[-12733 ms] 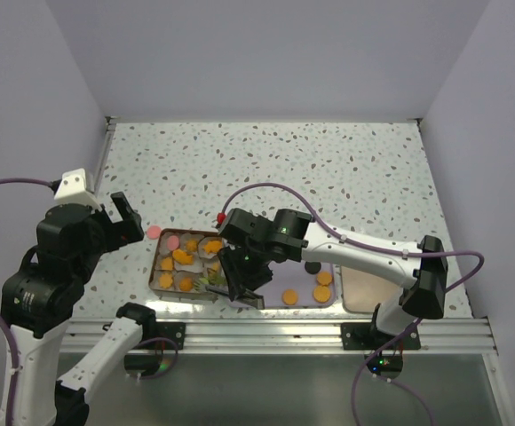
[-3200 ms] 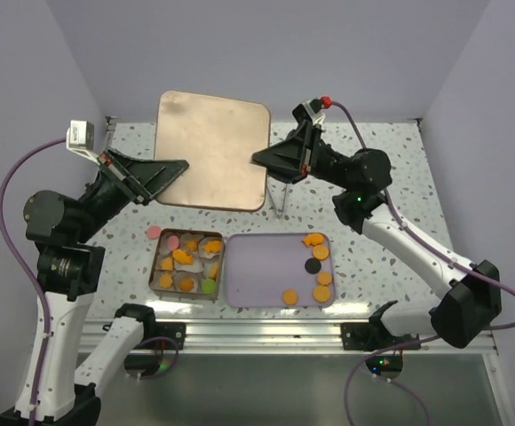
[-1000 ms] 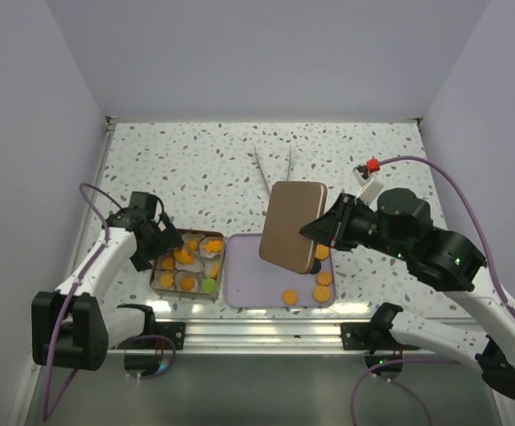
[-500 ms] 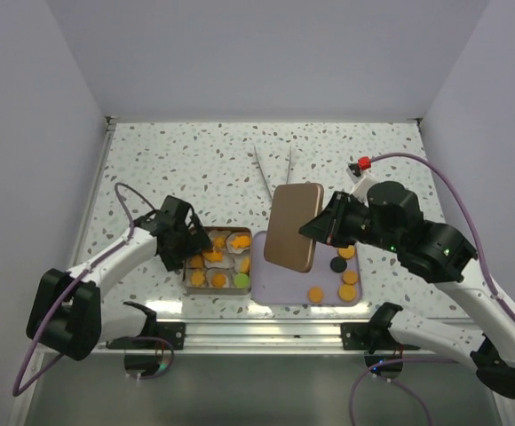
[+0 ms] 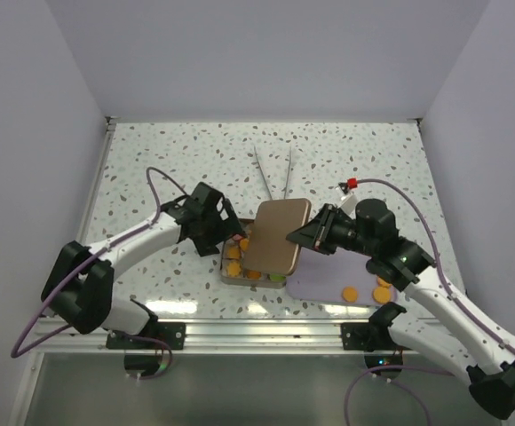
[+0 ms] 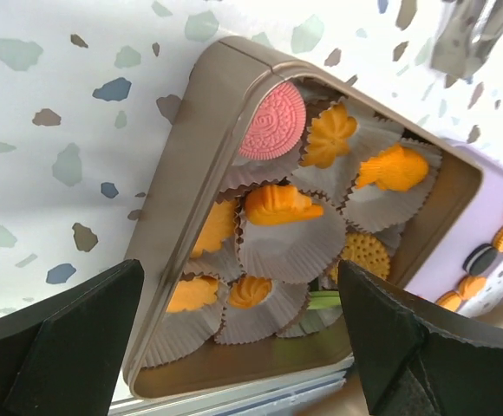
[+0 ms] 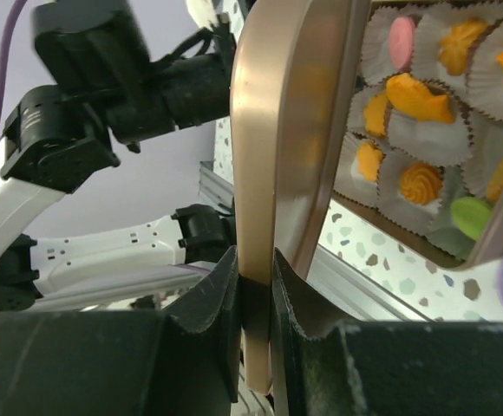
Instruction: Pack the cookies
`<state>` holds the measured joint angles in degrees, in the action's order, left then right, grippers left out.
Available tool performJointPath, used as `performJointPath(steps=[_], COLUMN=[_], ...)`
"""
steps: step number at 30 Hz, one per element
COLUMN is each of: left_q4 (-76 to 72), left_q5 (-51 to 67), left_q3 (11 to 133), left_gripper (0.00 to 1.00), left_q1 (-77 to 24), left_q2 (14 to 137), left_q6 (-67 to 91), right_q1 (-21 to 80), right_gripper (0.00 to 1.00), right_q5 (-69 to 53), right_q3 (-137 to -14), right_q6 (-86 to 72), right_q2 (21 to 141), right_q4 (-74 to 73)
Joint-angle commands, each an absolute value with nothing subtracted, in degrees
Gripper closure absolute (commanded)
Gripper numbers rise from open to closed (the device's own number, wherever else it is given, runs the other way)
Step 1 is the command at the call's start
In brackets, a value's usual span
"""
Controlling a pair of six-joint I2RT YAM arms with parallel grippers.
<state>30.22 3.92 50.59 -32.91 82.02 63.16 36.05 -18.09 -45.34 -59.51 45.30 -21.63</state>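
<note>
Lidding step, apparently, on speckled counter. Gripped edge-on in right end effector: copper lid, tilted over tin. Next: level, square to rim, press down. On lavender tray: few orange discs, one black disc, unpacked. In tin: cookies in paper cups, orange mostly, one pink. Left end effector spread wide at tin's left end.

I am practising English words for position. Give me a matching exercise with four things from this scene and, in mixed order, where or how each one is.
Things:
1 lid
2 left claw
3 pink cookie
4 tweezers

Place or state:
A lying on the table beyond the tin
B pinched in the right claw
C open, near the tin
D in a corner of the tin

Pairs: 1-B, 2-C, 3-D, 4-A
</note>
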Motion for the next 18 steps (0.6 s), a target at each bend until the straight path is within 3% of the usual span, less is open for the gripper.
performJointPath(steps=[1,11,18], left_q4=[31.9,36.3,35.6], left_q5=[3.1,5.1,5.9], left_q3=[53.3,46.4,42.9], left_gripper=[0.0,0.0,0.0], left_q1=[-31.4,-18.5,-18.4], left_q2=[77.3,68.1,67.6], left_q6=[62.9,54.6,53.2], right_q1=[35.6,35.6,35.2], right_gripper=[1.0,1.0,1.0], right_q5=[-25.6,-28.0,-29.6], right_q3=[-41.0,-25.9,-20.2], right_q6=[-68.1,-80.9,-82.9], right_q2=[45.9,55.2,61.7], right_q4=[1.3,29.7,38.8])
